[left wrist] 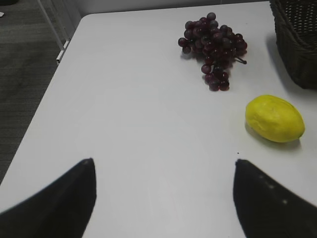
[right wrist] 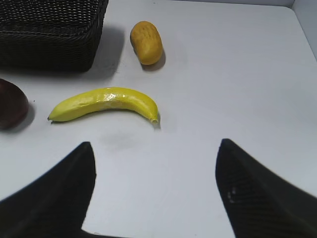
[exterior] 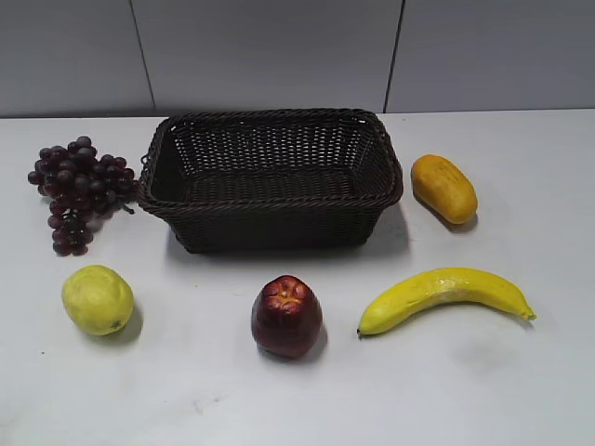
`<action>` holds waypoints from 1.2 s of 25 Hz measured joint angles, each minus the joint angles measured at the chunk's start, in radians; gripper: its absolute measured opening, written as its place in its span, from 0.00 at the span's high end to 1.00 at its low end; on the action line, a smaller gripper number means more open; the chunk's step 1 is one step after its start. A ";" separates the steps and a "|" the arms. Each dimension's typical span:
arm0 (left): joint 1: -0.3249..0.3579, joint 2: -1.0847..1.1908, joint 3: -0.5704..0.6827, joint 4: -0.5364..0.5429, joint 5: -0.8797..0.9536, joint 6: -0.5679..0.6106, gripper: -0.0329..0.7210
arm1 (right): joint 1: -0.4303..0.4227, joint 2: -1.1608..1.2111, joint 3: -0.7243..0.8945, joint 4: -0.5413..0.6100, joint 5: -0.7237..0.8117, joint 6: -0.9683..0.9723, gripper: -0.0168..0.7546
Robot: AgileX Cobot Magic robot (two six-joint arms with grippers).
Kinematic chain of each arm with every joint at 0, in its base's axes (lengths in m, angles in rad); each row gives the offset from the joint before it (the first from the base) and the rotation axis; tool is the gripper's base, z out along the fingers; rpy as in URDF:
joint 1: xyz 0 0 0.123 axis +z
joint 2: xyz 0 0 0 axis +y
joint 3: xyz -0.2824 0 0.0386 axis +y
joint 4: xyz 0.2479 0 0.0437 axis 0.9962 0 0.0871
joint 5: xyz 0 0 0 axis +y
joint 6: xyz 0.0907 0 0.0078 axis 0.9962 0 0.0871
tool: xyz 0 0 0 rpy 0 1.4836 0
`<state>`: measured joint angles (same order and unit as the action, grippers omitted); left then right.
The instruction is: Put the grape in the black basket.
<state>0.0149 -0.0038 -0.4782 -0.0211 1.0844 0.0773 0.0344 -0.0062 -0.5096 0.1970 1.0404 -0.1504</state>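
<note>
Woven wicker black basket (exterior: 271,178), glossy grape (exterior: 78,191) beads, smooth matt white table (exterior: 465,390), waxy banana (exterior: 444,295)

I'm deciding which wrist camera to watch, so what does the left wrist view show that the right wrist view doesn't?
Only the left wrist view shows the grape and the yellow-green fruit lying apart on the white table, plus the floor past the table's edge and the open left tool.

Only the right wrist view shows the banana, the orange-yellow fruit, part of the dark red apple and the open right tool.

Both show the table and a part of the black basket.
</note>
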 joint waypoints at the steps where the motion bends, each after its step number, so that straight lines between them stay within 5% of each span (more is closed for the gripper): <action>1: 0.000 0.000 0.000 0.000 0.000 0.000 0.09 | 0.000 0.000 0.000 0.000 0.000 0.000 0.24; 21: 0.000 0.000 -0.008 0.004 -0.016 0.000 0.13 | 0.000 0.000 0.000 0.000 0.000 -0.001 0.24; 30: 0.000 0.342 -0.062 -0.009 -0.411 0.000 0.14 | 0.000 0.000 0.000 0.000 0.000 -0.001 0.24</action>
<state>0.0149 0.3386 -0.5407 -0.0306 0.6737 0.0773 0.0344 -0.0062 -0.5096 0.1970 1.0404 -0.1515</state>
